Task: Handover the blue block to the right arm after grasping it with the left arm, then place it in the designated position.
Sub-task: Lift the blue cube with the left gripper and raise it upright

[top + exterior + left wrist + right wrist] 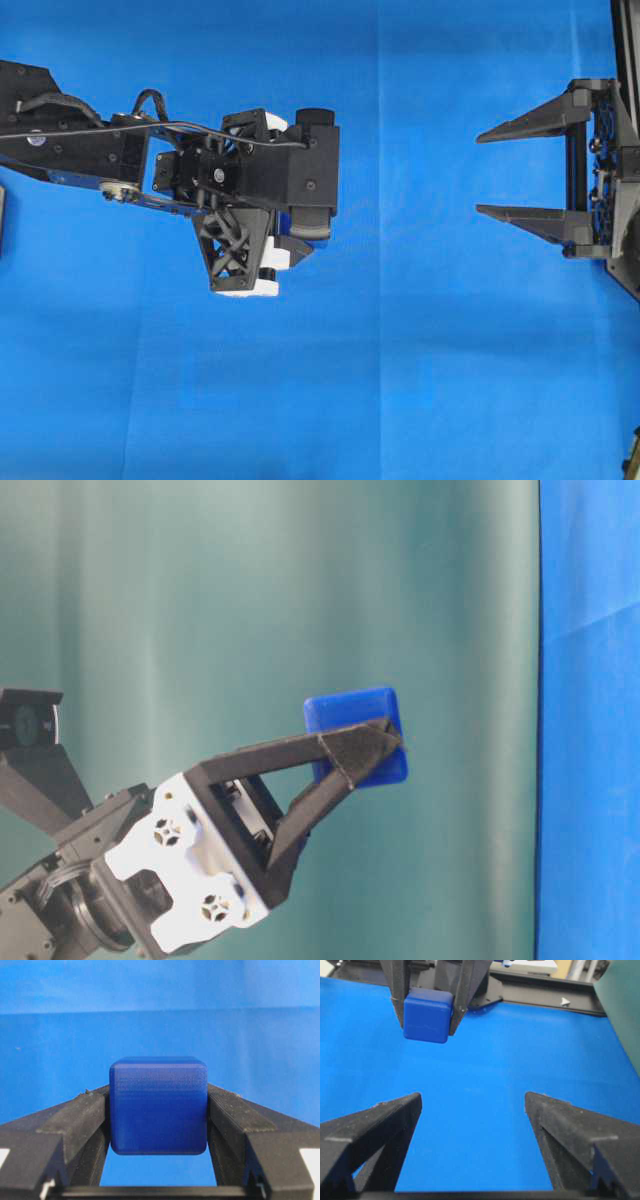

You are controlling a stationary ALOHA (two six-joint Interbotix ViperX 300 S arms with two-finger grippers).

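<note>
One blue block, two black arms — one at the left of the overhead view, one at its right edge — each with one gripper of two fingers, and one blue cloth.

Wide stretch of bright blue cloth on the bench lies bare between my left tool and my right tool. Right fingers spread wide. Only obstacle ahead: small dark-blue rounded cube, clamped in left tool, raised off cloth.
</note>
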